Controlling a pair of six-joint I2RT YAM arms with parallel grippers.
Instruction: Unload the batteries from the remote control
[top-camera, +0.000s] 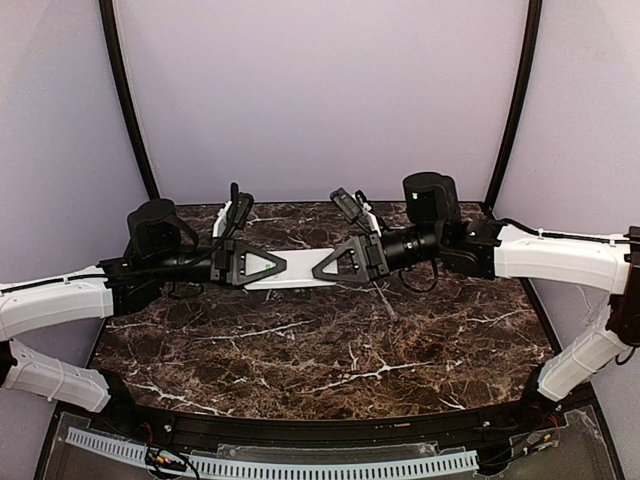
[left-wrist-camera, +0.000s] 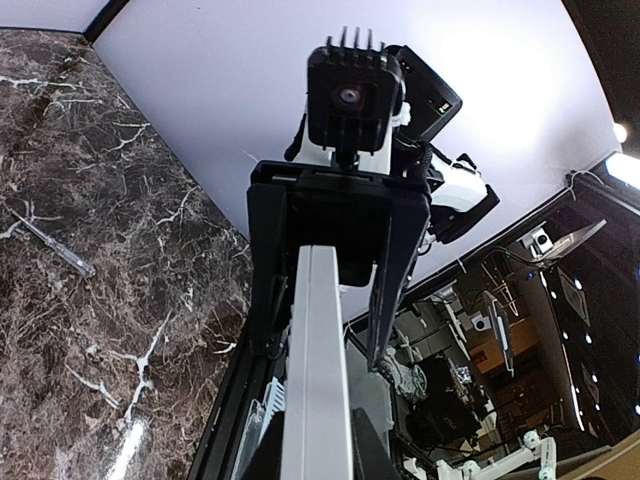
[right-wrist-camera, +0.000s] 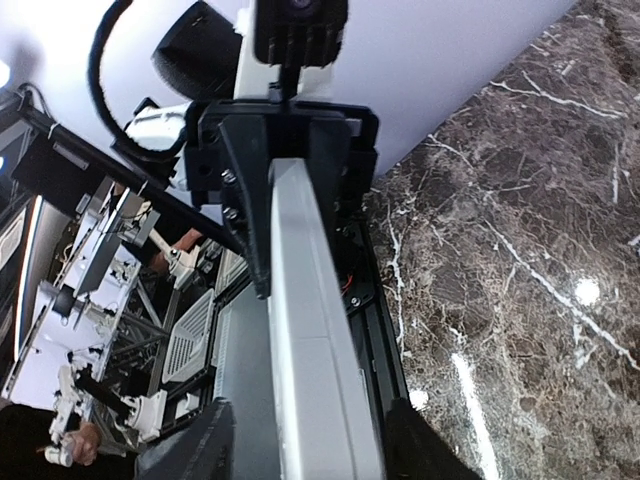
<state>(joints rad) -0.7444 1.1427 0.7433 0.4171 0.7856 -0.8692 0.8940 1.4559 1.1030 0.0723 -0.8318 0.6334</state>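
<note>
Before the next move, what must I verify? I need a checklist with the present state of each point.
1. Left tool shut on the slim white plastic remote control: ok.
2. Right tool open, jaws apart from the remote's sides: ok.
3. Remote lifted off the dark marble table: cannot tell.
4. Thin screwdriver lying apart from the remote: ok.
5. Remote's battery side identified: cannot tell.

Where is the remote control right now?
In the top view the remote control is in the middle, toward the back of the marble table, stretched between the left claw and the right claw.
</note>
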